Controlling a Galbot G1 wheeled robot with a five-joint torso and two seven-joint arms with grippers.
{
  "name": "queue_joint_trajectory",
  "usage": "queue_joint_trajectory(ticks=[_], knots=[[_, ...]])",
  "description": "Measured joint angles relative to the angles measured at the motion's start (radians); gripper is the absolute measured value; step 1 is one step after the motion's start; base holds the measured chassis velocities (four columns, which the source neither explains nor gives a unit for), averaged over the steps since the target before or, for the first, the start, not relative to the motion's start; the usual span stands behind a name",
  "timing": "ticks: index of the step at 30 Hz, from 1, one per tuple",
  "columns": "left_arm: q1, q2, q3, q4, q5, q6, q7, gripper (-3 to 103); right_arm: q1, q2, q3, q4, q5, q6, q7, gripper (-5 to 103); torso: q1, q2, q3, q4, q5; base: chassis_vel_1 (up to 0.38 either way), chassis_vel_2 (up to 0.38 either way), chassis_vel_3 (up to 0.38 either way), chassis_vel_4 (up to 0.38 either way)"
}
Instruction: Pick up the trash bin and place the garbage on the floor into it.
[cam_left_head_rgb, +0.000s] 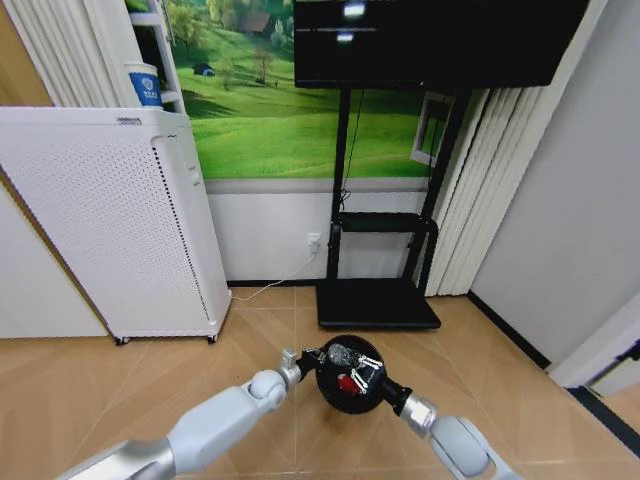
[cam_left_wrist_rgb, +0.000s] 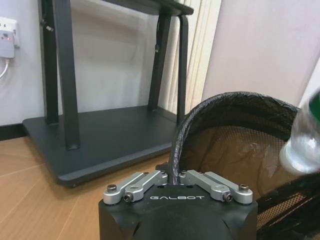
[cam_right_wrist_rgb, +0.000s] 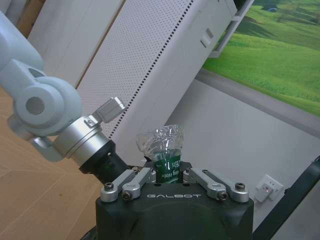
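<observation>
The trash bin (cam_left_head_rgb: 349, 375) hangs above the floor (cam_left_head_rgb: 90, 390) before the black stand (cam_left_head_rgb: 378, 303), and we see the left gripper (cam_left_wrist_rgb: 175, 176) with fingers pinched on its rim. Over its mouth the right gripper (cam_right_wrist_rgb: 169, 170) pinches a green-labelled bottle (cam_right_wrist_rgb: 162, 150), crumpled at its clear end. Something red (cam_left_head_rgb: 347, 382), probably a wrapper, lies inside the bin, and the white appliance (cam_left_head_rgb: 120, 225) stands well apart at left
</observation>
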Motion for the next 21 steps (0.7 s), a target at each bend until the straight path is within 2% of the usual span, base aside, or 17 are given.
queue_joint_trajectory(ticks=[6, 9, 14, 17, 18, 21], knots=[[-0.002, 0.006, 0.0, -0.021, -0.006, 0.002, -0.003, 3, -0.003, -0.001, 0.001, -0.001, -0.003, 0.014, -0.009, 16, 0.0, 0.0, 0.0, 0.0001, 0.0, 0.0, 0.0, 0.0, 0.0], [-0.002, 0.008, -0.008, -0.023, -0.006, 0.002, -0.004, 3, -0.003, -0.003, 0.003, 0.0, -0.001, 0.016, -0.022, 31, 0.0, 0.0, 0.0, 0.0001, -0.0001, 0.0, 0.0, 0.0, 0.0], [0.0, 0.015, -0.012, -0.026, -0.006, 0.002, -0.004, 3, -0.004, -0.004, 0.004, 0.0, -0.001, 0.016, -0.025, 41, 0.0, 0.0, 0.0, 0.0, -0.0001, 0.0, 0.0, 0.0, 0.0], [0.01, 0.019, -0.017, -0.033, -0.006, 0.003, -0.006, 3, -0.006, -0.001, 0.006, 0.002, -0.002, 0.016, -0.025, 58, 0.0, 0.0, 0.0, 0.0001, -0.0001, 0.0, 0.0, 0.0, 0.0], [0.01, 0.019, -0.017, -0.033, -0.006, 0.003, -0.006, 3, -0.006, -0.001, 0.006, 0.002, -0.002, 0.016, -0.025, 58, 0.0, 0.0, 0.0, 0.0001, -0.0001, 0.0, 0.0, 0.0, 0.0], [0.016, 0.02, -0.021, -0.036, -0.007, 0.004, -0.007, 3, -0.008, 0.0, 0.007, 0.0, -0.003, 0.017, -0.023, 74, 0.0, 0.0, 0.0, 0.0001, -0.0001, 0.0, 0.0, 0.0, 0.0]])
